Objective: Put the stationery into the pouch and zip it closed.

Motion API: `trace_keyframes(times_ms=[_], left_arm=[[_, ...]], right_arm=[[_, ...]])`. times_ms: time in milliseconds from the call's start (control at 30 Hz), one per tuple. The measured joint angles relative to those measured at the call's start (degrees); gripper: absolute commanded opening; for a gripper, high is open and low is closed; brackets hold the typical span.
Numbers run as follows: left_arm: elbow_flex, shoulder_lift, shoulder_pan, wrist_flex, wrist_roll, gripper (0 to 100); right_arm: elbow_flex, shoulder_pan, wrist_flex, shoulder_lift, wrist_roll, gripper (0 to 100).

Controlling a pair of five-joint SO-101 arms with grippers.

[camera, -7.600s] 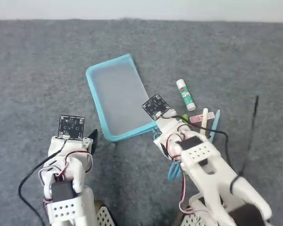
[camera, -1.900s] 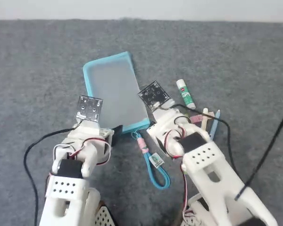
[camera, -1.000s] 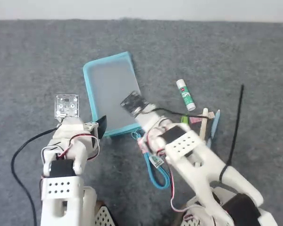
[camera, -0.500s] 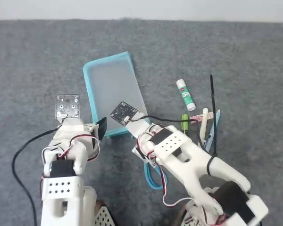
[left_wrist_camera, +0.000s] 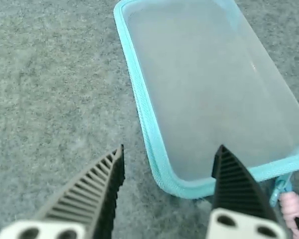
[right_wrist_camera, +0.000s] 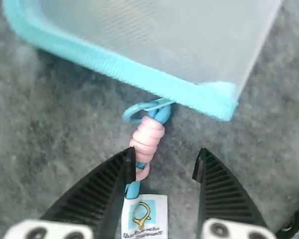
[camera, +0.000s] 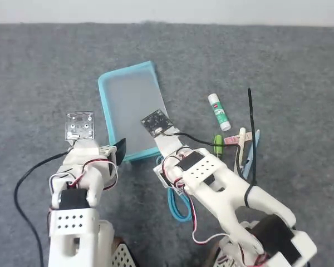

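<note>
Grey carpet (camera: 278,67), R fingers (right_wrist_camera: 209,174) apart, edged fwd to pouch (camera: 134,108), L fingers (left_wrist_camera: 107,184) apart, shifted a little.

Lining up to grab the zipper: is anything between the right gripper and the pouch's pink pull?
Nothing visible does. The right gripper is open right above the pink pull, which lies uncovered on the carpet just off the pouch corner.

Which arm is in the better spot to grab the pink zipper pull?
Probably the right. The right gripper, open, hangs above the pink zipper pull at the pouch corner. The left gripper, open too, is over the pouch's edge, with the pull off to one side.
</note>
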Motion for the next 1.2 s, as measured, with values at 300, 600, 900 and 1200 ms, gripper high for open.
trace_keyframes(times_ms=[300,600,900,1200], left_arm=[[0.0,0.0,0.0,0.0,0.0,27],[0.0,0.0,0.0,0.0,0.0,27],[0.0,0.0,0.0,0.0,0.0,27],[0.0,0.0,0.0,0.0,0.0,27]], right_arm=[[0.0,-1.2,0.0,-2.6,-1.1,19.8],[0.0,-3.3,-1.4,-2.4,-1.2,19.8],[-0.4,0.0,-4.3,4.5,-1.2,9.0],[-1.8,4.5,-4.3,6.9,3.5,0.6]])
